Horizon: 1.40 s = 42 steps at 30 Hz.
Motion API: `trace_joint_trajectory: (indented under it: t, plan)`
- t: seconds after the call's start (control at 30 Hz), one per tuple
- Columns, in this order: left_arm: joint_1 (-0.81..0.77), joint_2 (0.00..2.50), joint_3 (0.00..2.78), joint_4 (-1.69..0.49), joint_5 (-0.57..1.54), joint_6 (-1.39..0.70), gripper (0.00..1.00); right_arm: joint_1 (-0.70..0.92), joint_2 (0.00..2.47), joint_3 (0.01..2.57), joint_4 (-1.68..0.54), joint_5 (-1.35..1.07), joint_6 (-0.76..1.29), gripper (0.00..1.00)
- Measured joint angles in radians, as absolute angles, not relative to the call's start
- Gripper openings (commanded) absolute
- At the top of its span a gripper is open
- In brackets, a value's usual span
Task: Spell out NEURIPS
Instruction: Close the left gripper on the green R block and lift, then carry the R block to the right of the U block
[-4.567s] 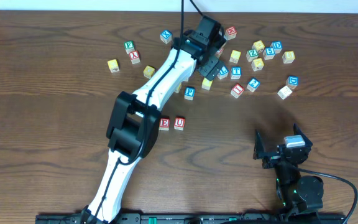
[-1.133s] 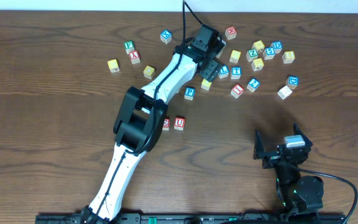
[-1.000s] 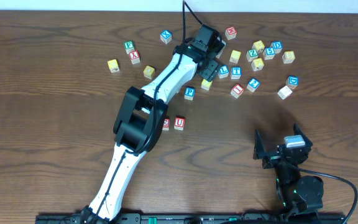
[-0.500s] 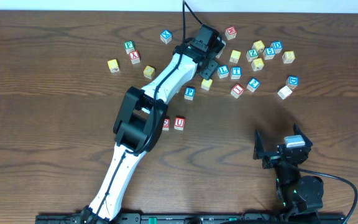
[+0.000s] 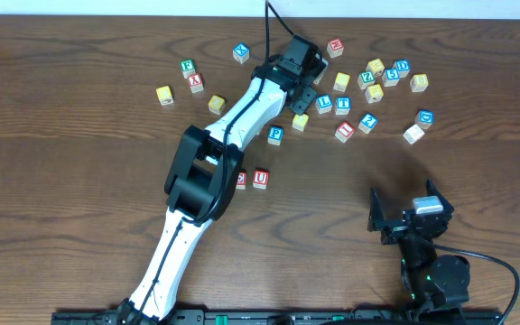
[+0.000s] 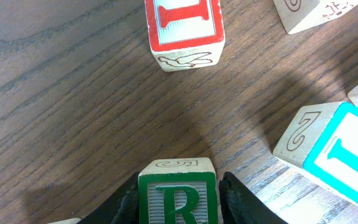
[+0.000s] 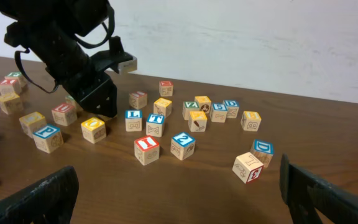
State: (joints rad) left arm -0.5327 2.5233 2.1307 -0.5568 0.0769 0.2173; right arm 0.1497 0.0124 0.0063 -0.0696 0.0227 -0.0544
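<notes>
here the left gripper (image 6: pixel 178 180) pinches the green r block (image 6: pixel 178 198) on the surface (image 6: pixel 73 124), among the far scattered blocks; the right gripper (image 5: pixel 405 213) rests spread wide. if the hold is shallow, the block may twist out on lifting, or nudge the blue-edged block (image 6: pixel 347 155) nearby.

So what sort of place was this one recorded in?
Probably a lab or office robot bench: a wood-grain table, a plain white wall behind it, and a white robot arm among scattered alphabet cubes.
</notes>
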Motion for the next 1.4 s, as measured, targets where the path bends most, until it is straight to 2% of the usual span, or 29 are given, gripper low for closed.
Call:
trace_joint_trajectory:
  t: [0.2, 0.53, 0.83, 1.1, 1.23, 1.4]
  plan:
    - [-0.533, 2.523, 2.131, -0.557, 0.076, 0.217, 0.3, 0.15, 0.012, 0.006, -0.07, 0.023, -0.054, 0.99]
    - [-0.533, 2.512, 2.131, -0.558, 0.072, 0.217, 0.26, 0.15, 0.012, 0.006, -0.07, 0.023, -0.054, 0.99]
    - [-0.533, 2.375, 2.131, -0.58, 0.072, 0.217, 0.22, 0.15, 0.012, 0.006, -0.07, 0.023, -0.054, 0.99]
    - [-0.533, 2.193, 2.131, -0.731, 0.05, 0.167, 0.21, 0.15, 0.012, 0.006, -0.07, 0.023, -0.054, 0.99]
    - [-0.532, 2.111, 2.131, -0.865, 0.032, 0.072, 0.13, 0.15, 0.012, 0.006, -0.069, 0.023, -0.054, 0.99]
    - [-0.532, 2.054, 2.133, -1.031, 0.02, -0.079, 0.08, 0.15, 0.012, 0.006, -0.07, 0.023, -0.054, 0.99]
